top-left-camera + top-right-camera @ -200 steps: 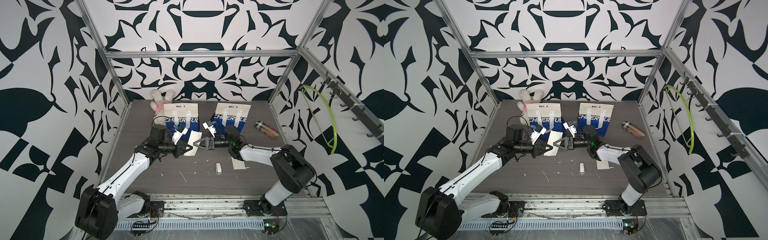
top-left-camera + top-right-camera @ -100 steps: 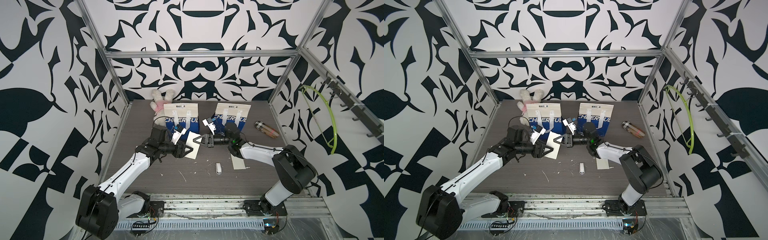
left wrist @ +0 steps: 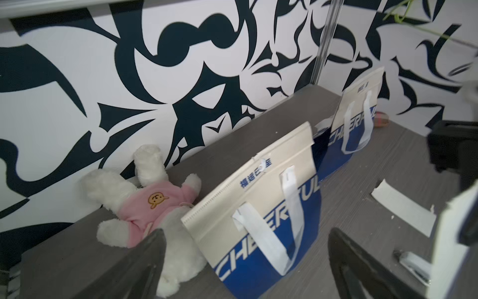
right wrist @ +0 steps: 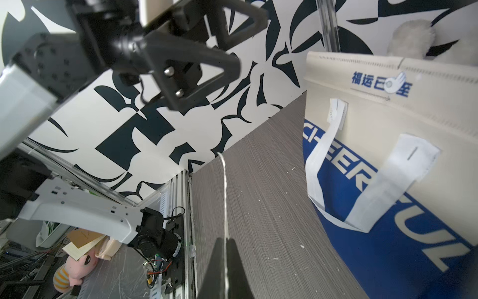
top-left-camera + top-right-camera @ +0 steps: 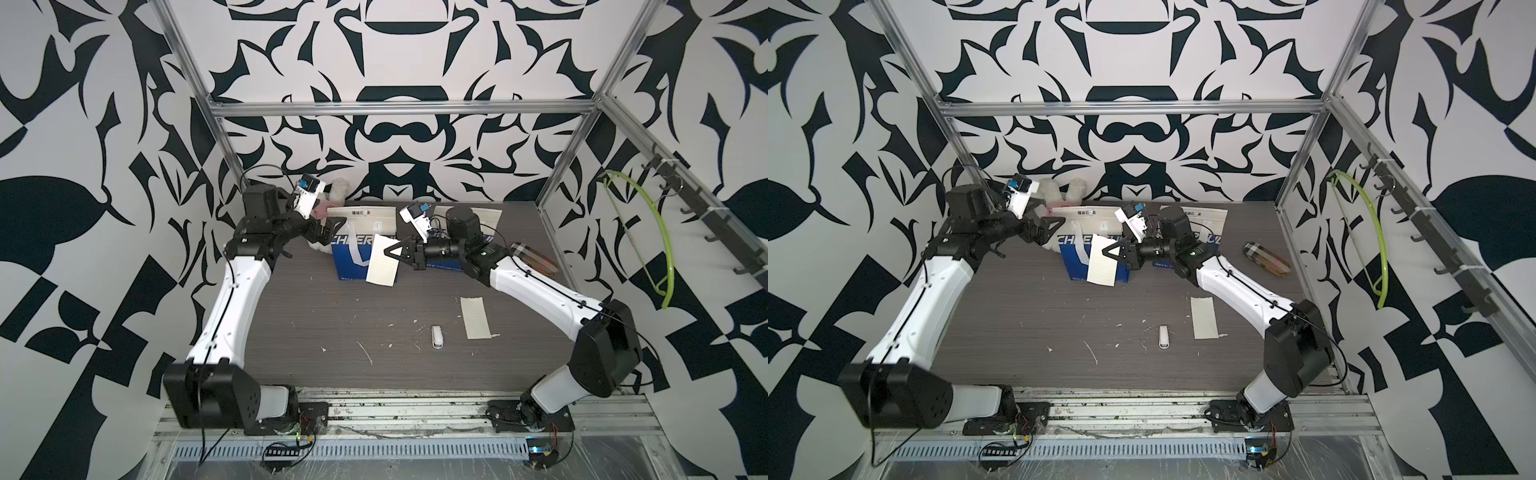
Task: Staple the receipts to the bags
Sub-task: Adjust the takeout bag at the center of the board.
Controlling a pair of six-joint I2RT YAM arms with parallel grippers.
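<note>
Both top views are looking down from high above the arms' bases, facing the back wall and taking in the whole surface (image 5: pixel 316 332). The left wrist camera is peering in close past the left end effector (image 3: pixel 245 264) at the bag (image 3: pixel 258 196). The right wrist camera is sighting close along the right end effector (image 4: pixel 225 269), sharing that same bag (image 4: pixel 388 134).

— Premises classified as what?
— A robotics laboratory cell. An aluminium frame (image 5: pixel 399 107) clad in black-and-white patterned panels (image 5: pixel 83 124) is recorded; left arm (image 5: pixel 237 299) and right arm (image 5: pixel 540 291) are bolted to a slotted rail (image 5: pixel 399 411).
</note>
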